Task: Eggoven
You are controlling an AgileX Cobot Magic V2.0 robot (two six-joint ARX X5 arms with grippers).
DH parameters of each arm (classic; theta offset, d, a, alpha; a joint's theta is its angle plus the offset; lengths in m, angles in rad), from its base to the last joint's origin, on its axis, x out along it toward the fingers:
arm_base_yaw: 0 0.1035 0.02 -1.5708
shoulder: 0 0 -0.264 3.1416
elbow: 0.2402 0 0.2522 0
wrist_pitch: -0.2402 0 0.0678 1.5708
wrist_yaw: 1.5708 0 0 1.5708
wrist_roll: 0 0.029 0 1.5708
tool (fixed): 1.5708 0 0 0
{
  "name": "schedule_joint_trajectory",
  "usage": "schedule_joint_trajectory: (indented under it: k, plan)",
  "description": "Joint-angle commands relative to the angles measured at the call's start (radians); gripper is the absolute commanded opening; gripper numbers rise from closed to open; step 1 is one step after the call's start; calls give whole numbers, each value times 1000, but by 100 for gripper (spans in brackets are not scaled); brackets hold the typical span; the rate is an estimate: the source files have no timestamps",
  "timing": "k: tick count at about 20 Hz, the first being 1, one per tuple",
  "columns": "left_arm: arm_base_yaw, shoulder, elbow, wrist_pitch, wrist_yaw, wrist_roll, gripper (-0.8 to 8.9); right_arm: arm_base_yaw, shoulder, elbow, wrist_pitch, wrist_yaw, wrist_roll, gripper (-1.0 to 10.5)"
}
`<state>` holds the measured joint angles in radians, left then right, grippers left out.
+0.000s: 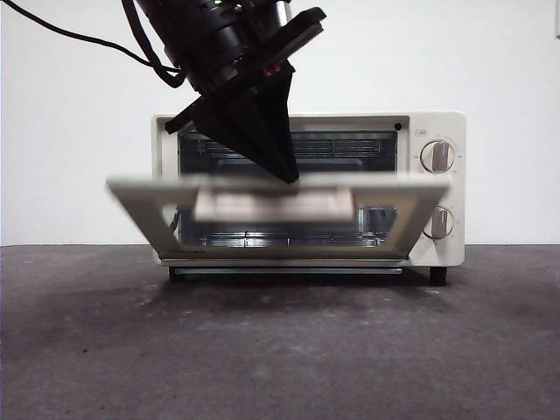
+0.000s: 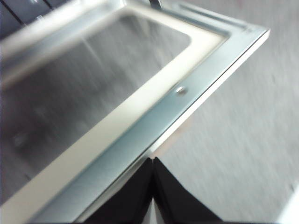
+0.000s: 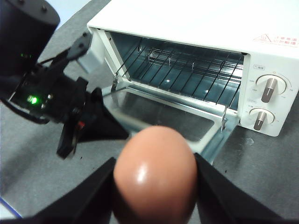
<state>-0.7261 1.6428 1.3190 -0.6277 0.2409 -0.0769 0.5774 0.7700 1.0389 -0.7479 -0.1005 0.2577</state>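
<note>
The cream toaster oven [image 1: 437, 122] stands at the back of the table, and its glass door [image 1: 280, 188] hangs half open and blurred. My left gripper [image 1: 287, 175] reaches down from above, its jaws shut together, with the tip at the door's top edge above the tan handle [image 1: 271, 206]. The left wrist view shows that tip [image 2: 153, 161] against the door's frame [image 2: 140, 116]. My right gripper [image 3: 154, 163] is shut on the reddish-brown egg [image 3: 154, 182], held in front of the open oven [image 3: 196, 28] and above its door [image 3: 163, 116]. The egg does not show in the front view.
A wire rack [image 3: 187, 70] spans the oven's cavity. Two dials [image 1: 437, 156] [image 1: 437, 222] sit on the oven's right panel. The dark table [image 1: 280, 350] stretches in front of the oven. The left arm [image 3: 42, 93] reaches down to the door's top edge.
</note>
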Motion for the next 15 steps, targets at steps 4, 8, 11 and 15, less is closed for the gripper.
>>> schedule_joint_trajectory:
  k: [4, 8, 11, 15]
  plan:
    - [-35, 16, 10, -61, 1, 5, 7, 9, 7, 16, 12, 5, -16, 3]
    - [-26, -33, 10, -38, 1, 5, 7, 9, 23, 16, 11, 25, -15, 3]
    - [12, -128, 10, -29, 1, 0, 7, 9, 79, 16, 15, 24, -15, 3]
    - [93, -287, 10, -48, 1, -6, 7, 8, 201, 16, 103, 18, -15, 3]
